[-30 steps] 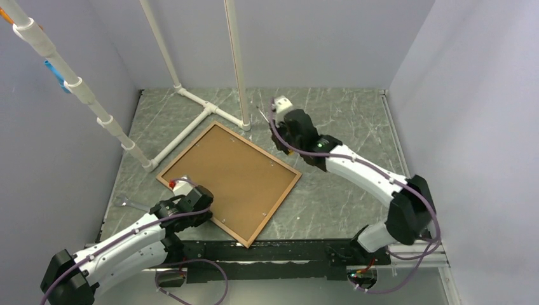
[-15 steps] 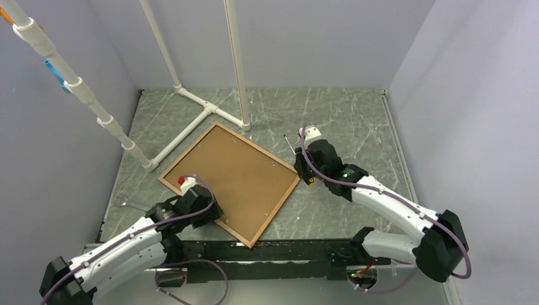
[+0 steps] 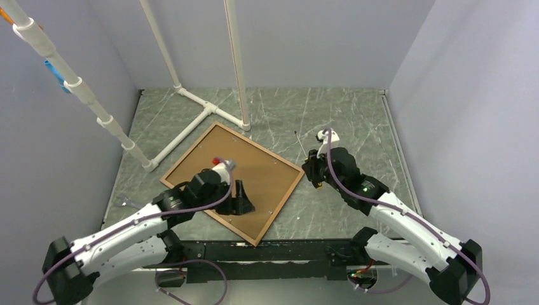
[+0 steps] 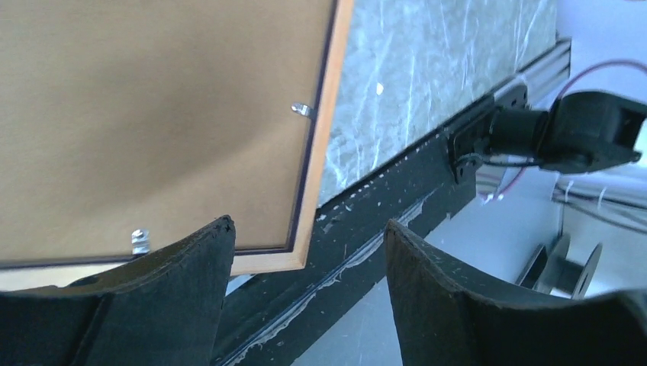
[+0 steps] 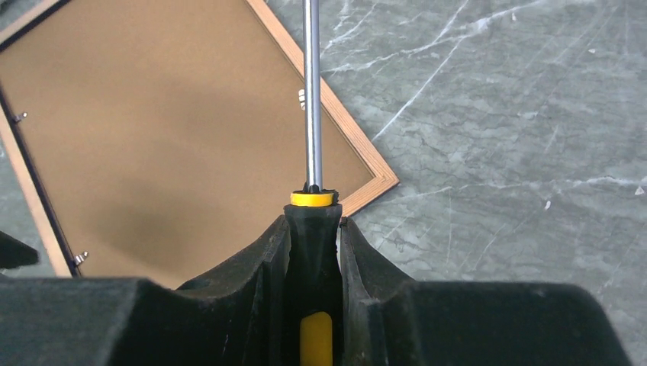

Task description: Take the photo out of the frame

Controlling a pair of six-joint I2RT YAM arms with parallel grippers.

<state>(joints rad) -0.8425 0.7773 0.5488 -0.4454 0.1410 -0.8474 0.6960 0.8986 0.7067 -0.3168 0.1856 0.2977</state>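
The frame [image 3: 278, 206] lies face down on the table, its wooden back rim and a navy inner edge showing. The brown backing board [image 3: 254, 168] fills it, so the photo is hidden. My left gripper [image 3: 243, 201] is open and empty, well above the board near the frame's near corner [image 4: 324, 152]. Small metal clips [image 4: 303, 110] sit along the rim. My right gripper [image 3: 314, 171] is shut on a black-and-yellow screwdriver [image 5: 311, 114]. Its metal shaft points over the frame's right corner [image 5: 358, 152], near a clip [image 5: 300, 97].
A white pipe structure [image 3: 191, 121] stands on the table behind and left of the frame. A black rail [image 3: 286, 251] runs along the table's near edge. A small metal piece [image 3: 127, 203] lies at the left edge.
My left gripper has moved right, from the middle of the frame's near-left edge to over the board near the near corner. My right arm has drawn back toward the near right with the screwdriver.
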